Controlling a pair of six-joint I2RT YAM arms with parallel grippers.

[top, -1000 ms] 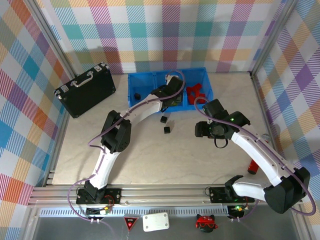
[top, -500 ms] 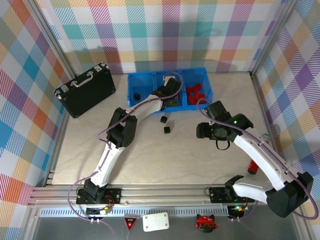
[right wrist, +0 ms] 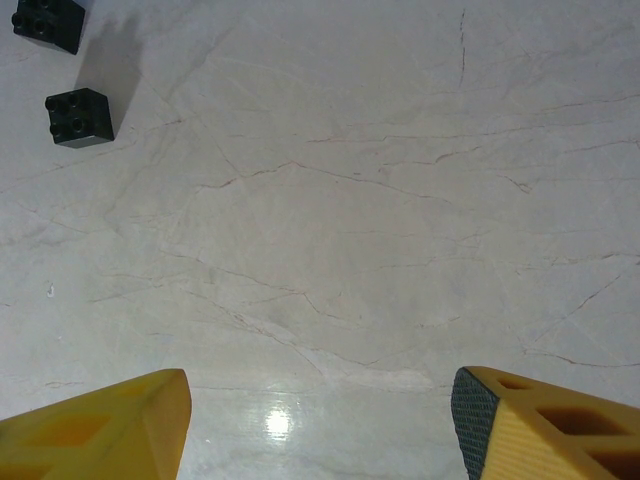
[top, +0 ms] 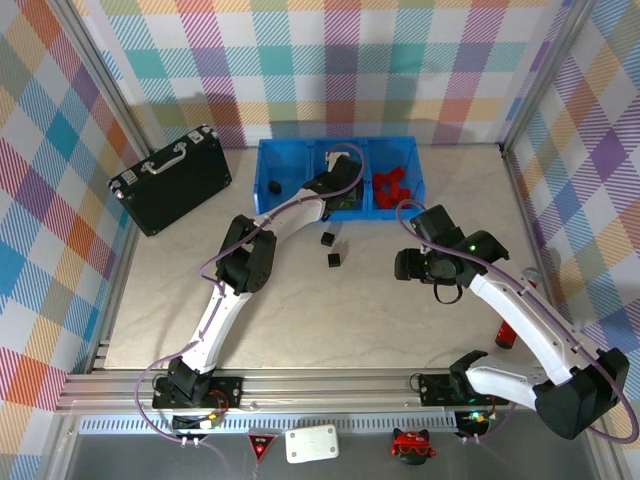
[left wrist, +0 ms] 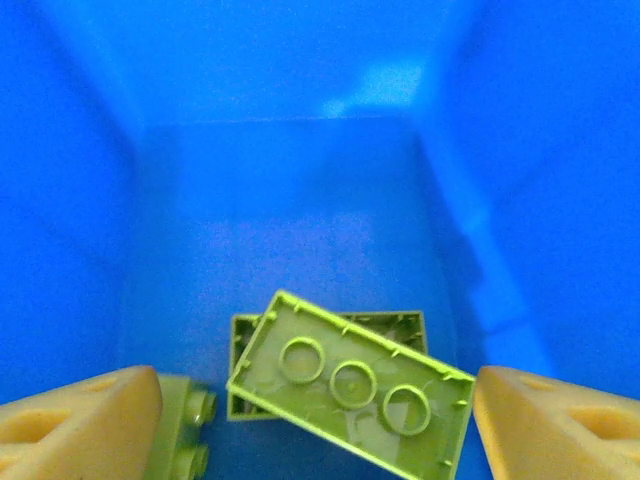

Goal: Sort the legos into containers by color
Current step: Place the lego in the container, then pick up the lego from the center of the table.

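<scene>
The table [top: 300,310] carries all items. The black hard case [top: 170,178] sits at far left, well apart from the work, and is judged no part of the sort.

The blue tray [top: 340,148] stands at the far edge, where both arms can reach it. Its left compartment holds a black cube [top: 274,187] and its right the red bricks [top: 392,182].

The left gripper [left wrist: 315,425] hangs inside the middle compartment, fingers spread and gripping nothing. This fits a drop-off into the green lot.

The right gripper [right wrist: 320,425] hovers over bare table, fingers likewise apart and empty, and faces the loose pieces.

A tilted lime-green brick [left wrist: 350,385] lies underside up across a second green brick [left wrist: 400,322]. Whether its corner touches the right finger cannot be told. A third green brick [left wrist: 185,430] rests against the left finger.

Two black cubes [right wrist: 80,117] [right wrist: 48,22] remain on the table, just short of the tray. A red piece [top: 506,334] lies beside the right arm. The sort is judged mostly done.
</scene>
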